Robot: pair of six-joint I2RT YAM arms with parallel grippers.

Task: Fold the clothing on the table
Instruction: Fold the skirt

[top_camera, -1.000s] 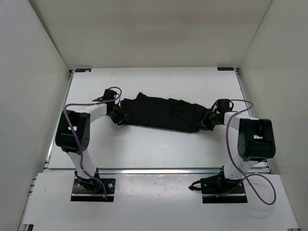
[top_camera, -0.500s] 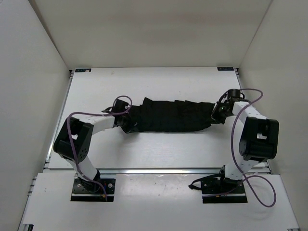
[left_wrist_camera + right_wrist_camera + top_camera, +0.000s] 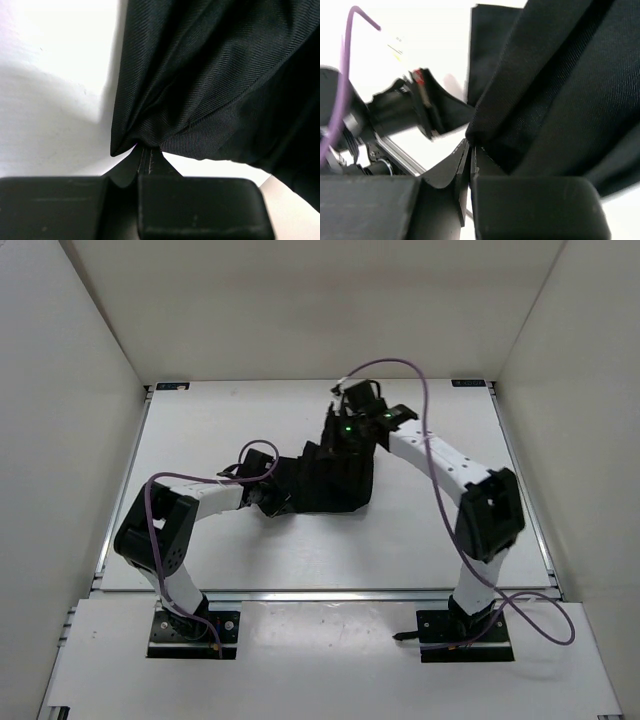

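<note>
The black ribbed clothing (image 3: 328, 478) lies bunched in the middle of the white table (image 3: 430, 530), its right part lifted and doubled over toward the left. My left gripper (image 3: 265, 500) sits low at the garment's left end, shut on a pinch of fabric (image 3: 145, 149). My right gripper (image 3: 343, 432) hangs above the back of the garment, shut on an edge of the cloth (image 3: 471, 146), and the fabric (image 3: 570, 90) drapes away from it. The clothing (image 3: 210, 75) fills most of the left wrist view.
White walls enclose the table on three sides. A silver rail (image 3: 330, 594) runs along the near edge in front of the arm bases. Purple cables loop from both arms. The left arm (image 3: 395, 110) shows in the right wrist view.
My right gripper has carried the garment's right end up, leftward and toward the back, doubling the cloth over. The left gripper has stayed almost in place since half a second ago, still gripping the left end.
</note>
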